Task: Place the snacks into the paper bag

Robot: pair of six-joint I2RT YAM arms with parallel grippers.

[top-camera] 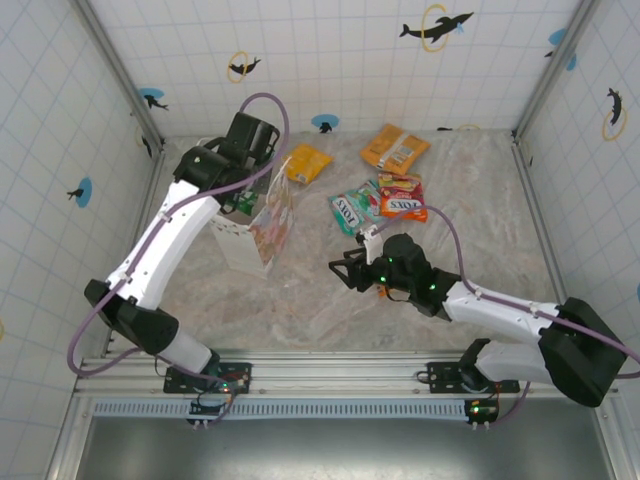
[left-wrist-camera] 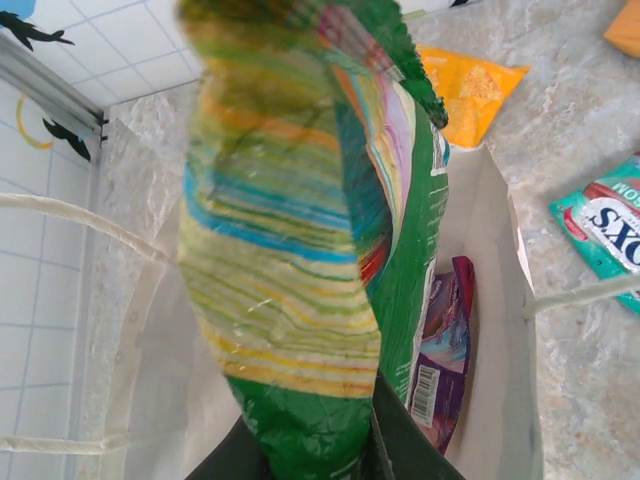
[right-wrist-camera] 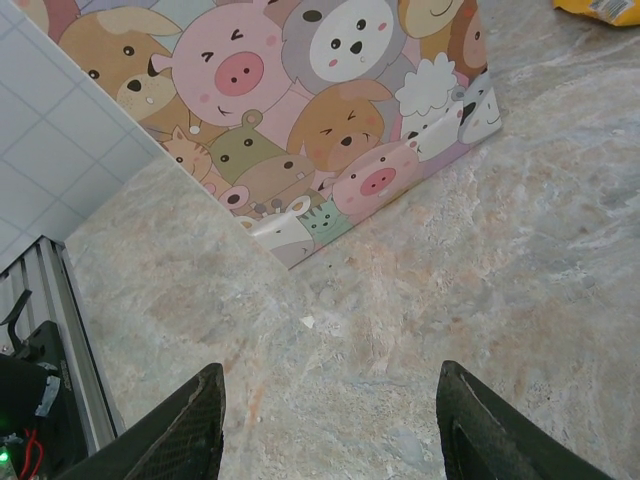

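Observation:
The white paper bag (top-camera: 262,240) stands upright at the left of the table, its side printed with cartoon animals (right-wrist-camera: 330,130). My left gripper (left-wrist-camera: 320,455) hangs over the bag's open mouth (left-wrist-camera: 495,290), shut on the bottom of a green packet (left-wrist-camera: 290,250) striped yellow and blue. A purple packet (left-wrist-camera: 445,350) lies inside the bag. On the table lie an orange packet (top-camera: 308,163), a larger orange one (top-camera: 395,147), a teal packet (top-camera: 348,210) and a red-orange FOXS packet (top-camera: 403,207). My right gripper (top-camera: 342,268) stands open low over bare table (right-wrist-camera: 325,400), right of the bag.
Tiled walls close in the table on the left, back and right. The bag's thin loop handles (left-wrist-camera: 70,212) stand out on both sides of its mouth. A metal rail (right-wrist-camera: 75,330) runs along the near edge by the arm bases.

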